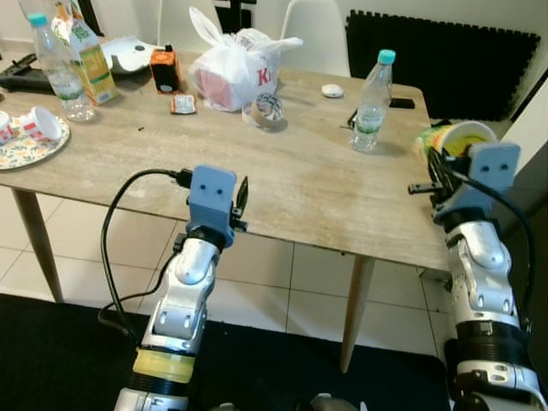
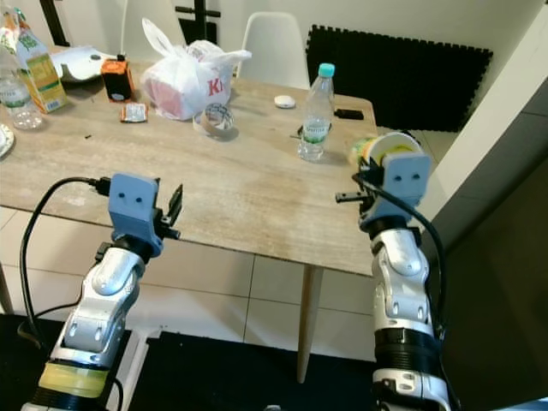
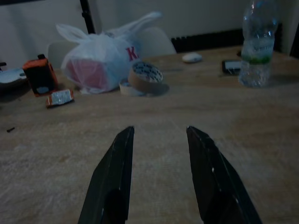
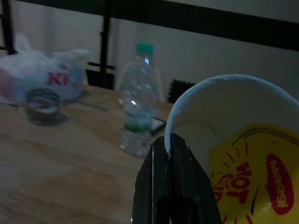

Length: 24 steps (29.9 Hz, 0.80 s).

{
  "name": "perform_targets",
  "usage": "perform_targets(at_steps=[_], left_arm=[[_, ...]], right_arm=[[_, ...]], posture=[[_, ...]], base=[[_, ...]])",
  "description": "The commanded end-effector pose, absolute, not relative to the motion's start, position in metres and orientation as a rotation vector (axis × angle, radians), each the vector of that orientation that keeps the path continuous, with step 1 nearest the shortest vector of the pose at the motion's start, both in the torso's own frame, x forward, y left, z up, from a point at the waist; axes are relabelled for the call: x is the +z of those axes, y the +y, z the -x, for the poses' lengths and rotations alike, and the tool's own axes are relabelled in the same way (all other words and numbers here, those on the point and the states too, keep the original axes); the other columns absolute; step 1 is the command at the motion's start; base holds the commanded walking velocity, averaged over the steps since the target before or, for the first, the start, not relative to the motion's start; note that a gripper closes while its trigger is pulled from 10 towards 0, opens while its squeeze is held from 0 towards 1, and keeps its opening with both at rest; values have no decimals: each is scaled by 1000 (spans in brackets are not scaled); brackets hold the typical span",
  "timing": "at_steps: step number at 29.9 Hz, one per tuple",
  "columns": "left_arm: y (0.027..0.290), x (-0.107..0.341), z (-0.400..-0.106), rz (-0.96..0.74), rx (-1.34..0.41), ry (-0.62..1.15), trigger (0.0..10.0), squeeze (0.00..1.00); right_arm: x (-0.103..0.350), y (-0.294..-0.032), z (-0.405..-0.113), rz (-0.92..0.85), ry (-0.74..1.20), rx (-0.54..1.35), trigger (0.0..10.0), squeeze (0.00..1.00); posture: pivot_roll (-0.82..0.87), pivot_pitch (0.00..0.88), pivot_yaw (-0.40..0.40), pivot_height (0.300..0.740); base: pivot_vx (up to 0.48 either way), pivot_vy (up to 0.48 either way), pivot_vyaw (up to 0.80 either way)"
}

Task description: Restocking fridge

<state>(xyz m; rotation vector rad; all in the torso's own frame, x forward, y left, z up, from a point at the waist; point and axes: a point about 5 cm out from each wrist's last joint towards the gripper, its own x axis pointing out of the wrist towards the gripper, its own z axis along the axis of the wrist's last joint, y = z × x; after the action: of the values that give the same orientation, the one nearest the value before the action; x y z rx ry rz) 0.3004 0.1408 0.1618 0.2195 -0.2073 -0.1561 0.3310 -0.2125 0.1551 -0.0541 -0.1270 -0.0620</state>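
noodle cup (image 4: 243, 154) runs off the frame edge; plate (image 1: 26, 147) is half cropped.

Tape rolls (image 1: 266, 109) sit just beside the white plastic bag (image 1: 233, 68) on the wooden table (image 1: 300, 184); a phone (image 1: 401, 103) lies near the far edge, white chairs (image 1: 312, 34) behind.
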Motion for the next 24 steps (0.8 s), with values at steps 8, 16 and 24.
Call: perform_targets(at_steps=[8, 16, 24], left_arm=[[150, 132, -270, -239, -128, -86, 10000, 0], [209, 76, -214, -481, 155, 104, 10000, 4], [251, 18, -183, -475, 259, 404, 10000, 0]], right_arm=[[95, -256, -296, 177, 47, -383, 10000, 0], [55, -345, -221, 477, 260, -821, 10000, 0], [19, -362, -181, 430, 469, -899, 10000, 0]], posture=[[25, 51, -74, 740], [38, 66, -61, 740], [30, 63, -65, 740]], base=[[0, 0, 0], [0, 0, 0], [0, 0, 0]])
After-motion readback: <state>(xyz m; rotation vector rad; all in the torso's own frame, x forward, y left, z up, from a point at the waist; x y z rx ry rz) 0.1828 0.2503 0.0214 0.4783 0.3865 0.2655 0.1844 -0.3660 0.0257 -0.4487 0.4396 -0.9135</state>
